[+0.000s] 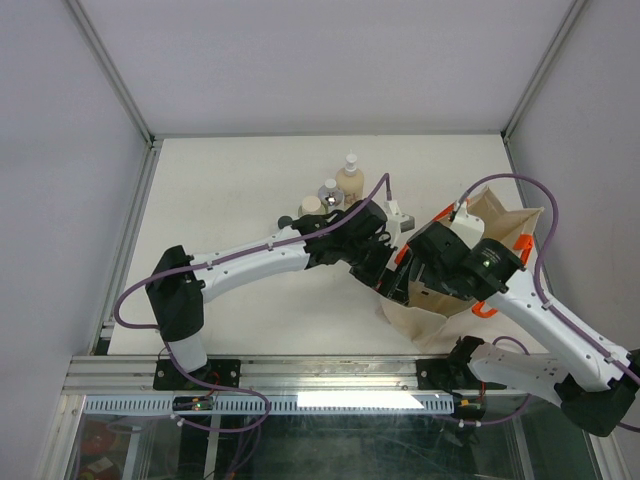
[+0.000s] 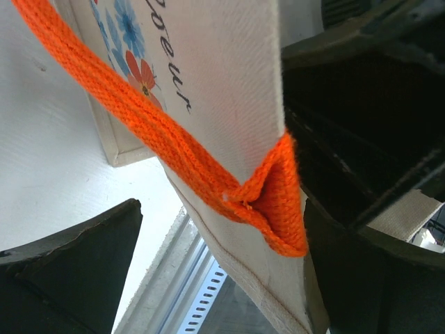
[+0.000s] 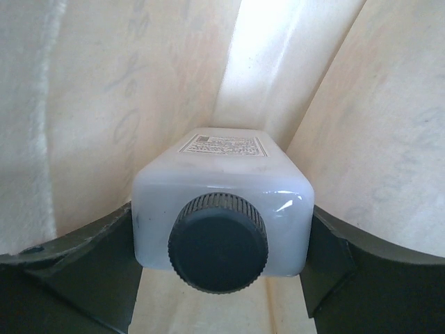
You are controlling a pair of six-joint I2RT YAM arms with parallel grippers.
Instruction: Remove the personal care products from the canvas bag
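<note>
At far left of the overhead view, the white-shelled left arm [image 1: 250, 262] reaches across the matte white tabletop [image 1: 230, 190], a purple cable running along it. Three products stand upright in a close cluster just beyond its wrist: an olive cylinder [image 1: 311, 208] with a beige cap, a small silver-capped bottle [image 1: 329, 190], and a cream pump bottle [image 1: 350, 178] farthest back. Just right of them is a whitish block [image 1: 400, 215] with a greyer end, the camera mount on the arm's own wrist. My left wrist camera shows the left fingers [image 2: 69, 271], dark and hard-edged, standing apart. The hem of the canvas bag [image 2: 229, 76] and its coarse-knit orange handle [image 2: 160, 132] hang between them. The fabric lies against the right-hand finger and the other finger is clear of it. The canvas is a cream plain weave printed with blue and orange flowers and dark script. Further right in the overhead view, the bag [image 1: 500, 215] sits slumped on the tabletop with its mouth open. The right arm [image 1: 560, 335] reaches into it. My right wrist camera shows the right fingers [image 3: 69, 278] clamped on both flanks of a whitish square bottle [image 3: 222, 195]. It is translucent plastic with rounded corners, a dark ribbed screw cap facing the lens and a label on its far end. It is inside the bag, with canvas walls all round.
</note>
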